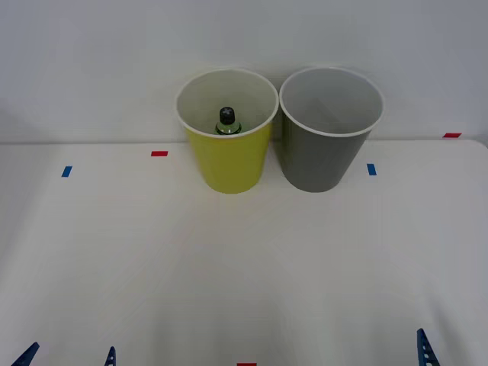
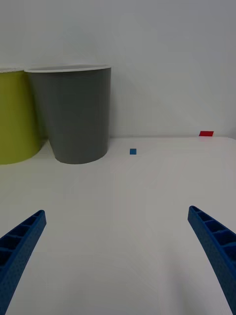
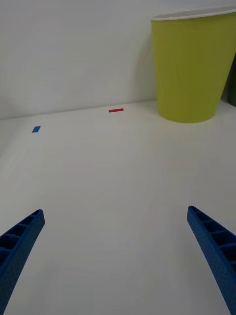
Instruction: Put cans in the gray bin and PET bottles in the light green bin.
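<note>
The PET bottle [image 1: 227, 121] stands upright inside the light green bin [image 1: 229, 164] at the surface's far edge. The left claw [image 3: 115, 256] and right claw [image 2: 117, 256] sit open and empty at the near edge.

white table [image 1: 244, 267] carries light green bin [image 1: 229, 164], gray bin [image 1: 320, 160].

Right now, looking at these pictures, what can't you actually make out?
- Bottle: front view shows its black cap and a bit of green; the green bin wall hides the rest.
- Gray bin floor: front view, hidden by its near wall.
- Bin insides: both wrist views see them side-on.
- Left end effector and right end effector: open, arms cut off by the edges.
</note>
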